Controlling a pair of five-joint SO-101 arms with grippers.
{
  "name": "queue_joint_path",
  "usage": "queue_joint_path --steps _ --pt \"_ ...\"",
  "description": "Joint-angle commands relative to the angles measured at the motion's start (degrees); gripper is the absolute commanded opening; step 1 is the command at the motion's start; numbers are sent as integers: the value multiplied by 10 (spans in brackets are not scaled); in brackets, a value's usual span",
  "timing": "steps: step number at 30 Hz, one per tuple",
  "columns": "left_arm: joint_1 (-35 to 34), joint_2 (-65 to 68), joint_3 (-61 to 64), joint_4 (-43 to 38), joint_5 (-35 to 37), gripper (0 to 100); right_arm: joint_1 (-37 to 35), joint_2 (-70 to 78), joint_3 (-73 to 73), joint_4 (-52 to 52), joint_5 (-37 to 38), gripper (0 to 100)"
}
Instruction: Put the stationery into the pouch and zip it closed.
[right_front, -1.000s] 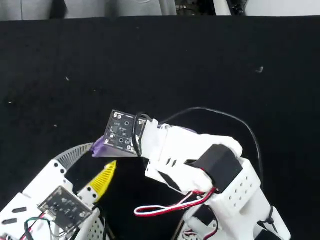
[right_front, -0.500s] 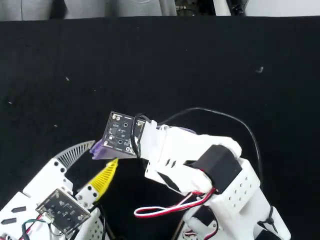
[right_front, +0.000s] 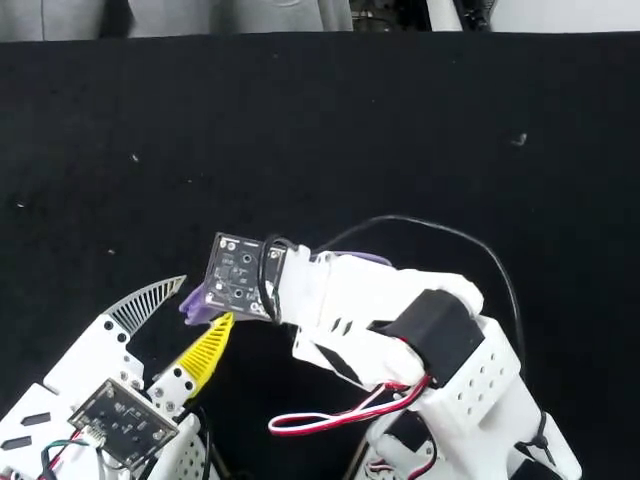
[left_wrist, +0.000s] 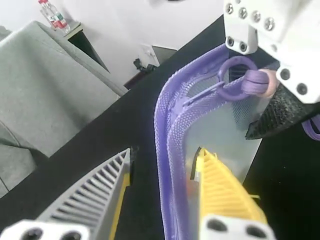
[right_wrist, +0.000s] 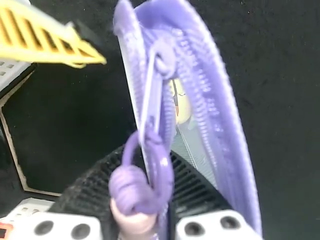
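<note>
pouch of purple mesh hangs between both arms above the front of the table. it looks soft and light, likely to sag. right gripper pinches the zip pull; left gripper is spread astride the zip edge, probably the firmest place to grip.
</note>
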Motion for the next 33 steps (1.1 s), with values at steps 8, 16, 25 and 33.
queue_joint_path --steps 8,16,25,33 --pt "21 0 89 -117 -9 211 -4 -7 7 18 33 11" --pt "66 0 89 -105 -10 209 -2 -7 8 18 47 11" --pt "76 -1 40 -35 -9 209 15 -8 -11 9 47 11" --pt "76 -1 50 -16 -8 107 101 -8 -22 -42 47 11"
